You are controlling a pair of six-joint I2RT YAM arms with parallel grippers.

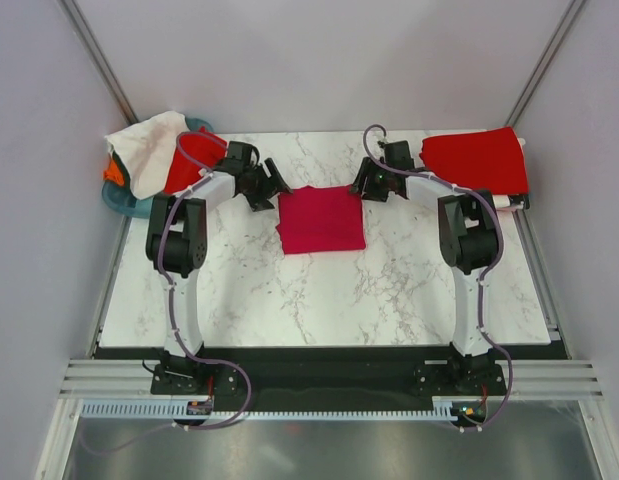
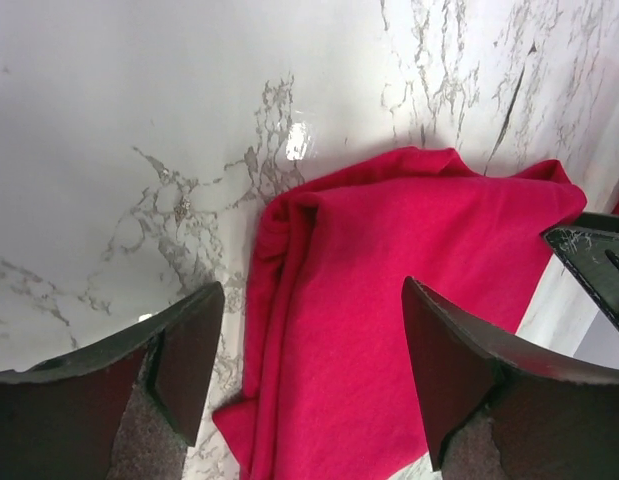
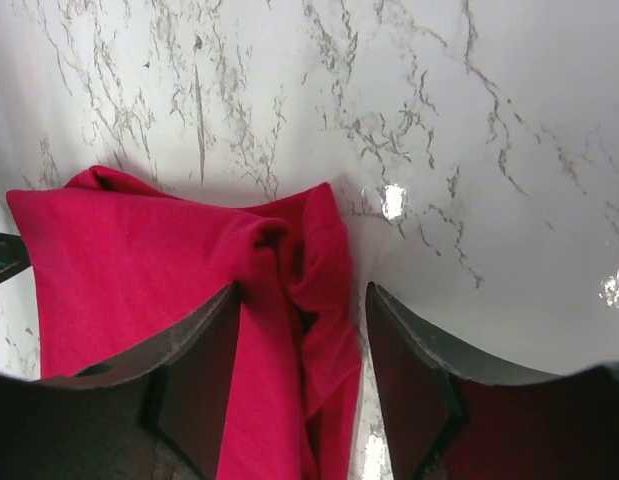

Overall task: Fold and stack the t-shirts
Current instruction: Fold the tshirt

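orange t-shirt (image 1: 112, 172) mostly hidden under white t-shirt (image 1: 146, 150), teal basket (image 1: 118, 204) largely covered

Bright, even light; small glare spots on marble table (image 3: 394, 200); soft shadows.

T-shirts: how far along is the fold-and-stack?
Done: one bright red shirt lies folded at the far right. In hand: crimson shirt folded mid-table, left gripper and right gripper open at its far corners, not yet stacked. To do: white shirt and others heaped on the teal basket.

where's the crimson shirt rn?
Top view: the folded crimson t-shirt lies centre-far on the table, between the left gripper at its left corner and the right gripper at its right.
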